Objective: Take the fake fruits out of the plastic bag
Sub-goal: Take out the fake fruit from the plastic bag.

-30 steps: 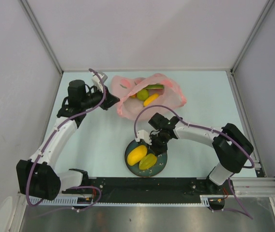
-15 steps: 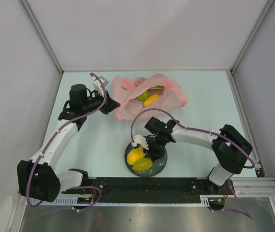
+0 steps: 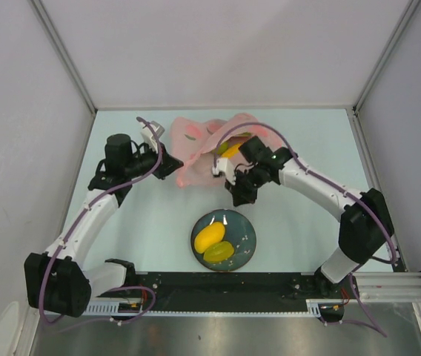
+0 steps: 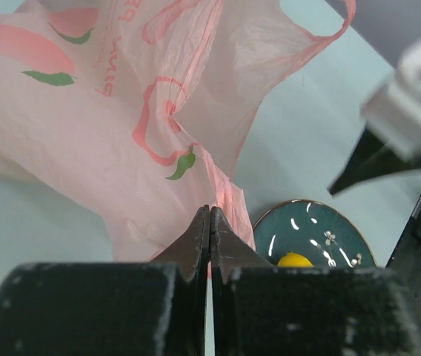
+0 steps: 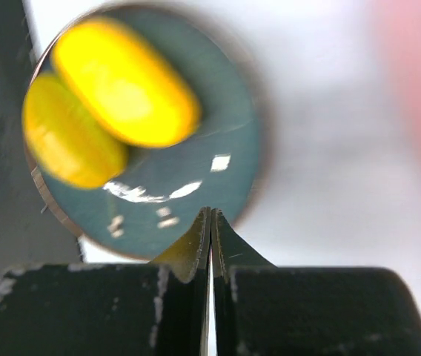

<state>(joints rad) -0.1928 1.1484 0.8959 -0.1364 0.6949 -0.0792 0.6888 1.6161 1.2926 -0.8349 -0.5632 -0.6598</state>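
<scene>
A: Tools, where were they?
B: Seemingly the left tool (image 4: 210,222) pinched the plastic bag (image 4: 121,133) by its flimsy rim; the right tool (image 5: 211,219) hung closed, empty, between bag and plate (image 3: 244,228).
A: And the fake fruits (image 3: 210,237)?
B: Two on the plate, more inside the bag. Light, hard, slick: best gripped across the middle. The worktop (image 3: 144,215) offered room all round.

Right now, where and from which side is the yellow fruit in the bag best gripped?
Grip the yellow fruit across its narrow middle, probably from above through the open mouth of the plastic bag: it lies elongated and uncovered there.
</scene>
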